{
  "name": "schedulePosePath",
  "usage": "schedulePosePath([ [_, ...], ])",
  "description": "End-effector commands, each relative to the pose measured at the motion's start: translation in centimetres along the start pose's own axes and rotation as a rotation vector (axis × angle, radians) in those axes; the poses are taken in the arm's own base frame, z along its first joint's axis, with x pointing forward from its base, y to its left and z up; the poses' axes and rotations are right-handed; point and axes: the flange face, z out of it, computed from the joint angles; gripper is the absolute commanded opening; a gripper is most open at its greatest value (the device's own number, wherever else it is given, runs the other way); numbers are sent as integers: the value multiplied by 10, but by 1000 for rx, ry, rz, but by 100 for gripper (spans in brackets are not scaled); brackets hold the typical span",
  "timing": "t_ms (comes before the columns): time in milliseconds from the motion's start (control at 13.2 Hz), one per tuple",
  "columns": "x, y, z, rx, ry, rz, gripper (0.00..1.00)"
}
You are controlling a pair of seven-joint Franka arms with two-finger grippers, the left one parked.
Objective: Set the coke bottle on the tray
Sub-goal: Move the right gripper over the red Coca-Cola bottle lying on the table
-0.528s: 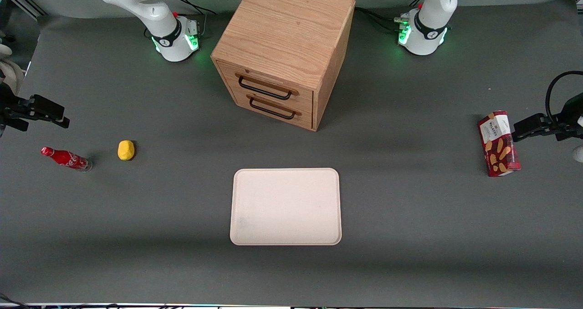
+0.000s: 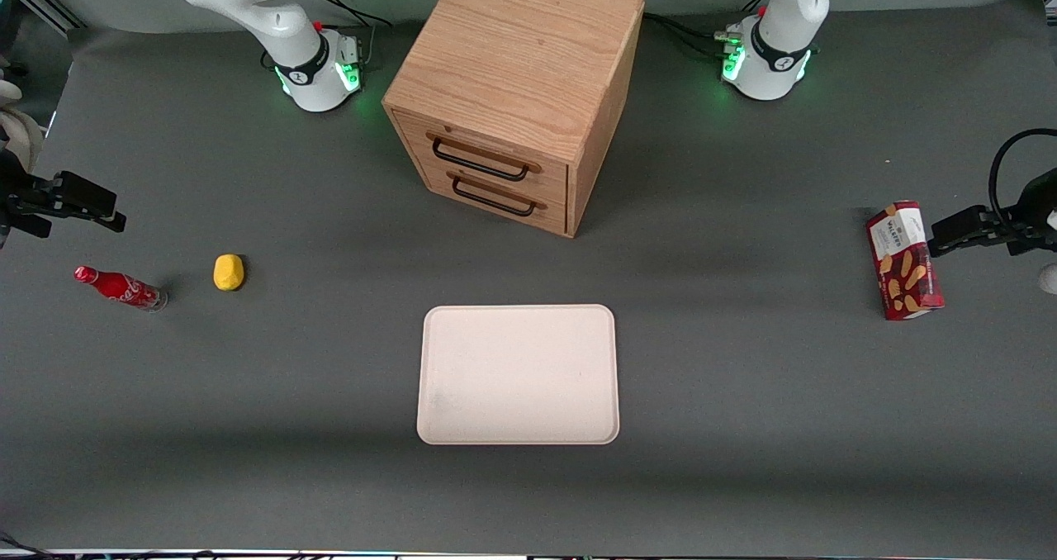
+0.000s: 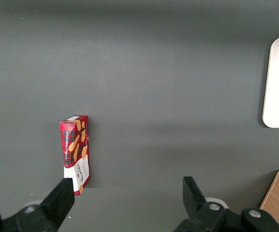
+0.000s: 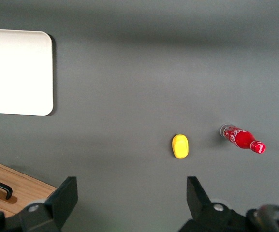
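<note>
Still, the right gripper hung high and empty, its black fingers spread wide.
The large flat cream-pink tray lay bare and well apart from those fingers, with open grey mat around it; the small yellow lump lay nearer them, and the slim red coke bottle lay just beside it, untouched.

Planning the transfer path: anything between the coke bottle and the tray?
Only the yellow lump, beside the coke bottle toward the tray. The open gripper hovers above, nothing between it and the bottle.
</note>
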Motion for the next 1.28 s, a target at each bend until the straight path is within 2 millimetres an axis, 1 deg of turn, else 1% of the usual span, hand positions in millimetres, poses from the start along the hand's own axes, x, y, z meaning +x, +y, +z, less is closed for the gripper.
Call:
schedulePosePath([
  [0,-6,-1,-2,9,3,5,100],
  [151,-6,0,-2,6,0,5,100],
  [302,-8,18,-5,4,5,-17,100],
  [453,-14,60,-4,5,2,-54,100],
  [604,-24,112,-5,5,5,-88,100],
  [830,-39,178,2,11,8,-177,100],
  [981,-55,223,6,9,5,-187,100],
  [1057,-60,235,2,5,15,-217,100],
  [1132,-66,246,2,4,13,-243,100],
  [1208,-72,255,5,7,7,-232,100],
])
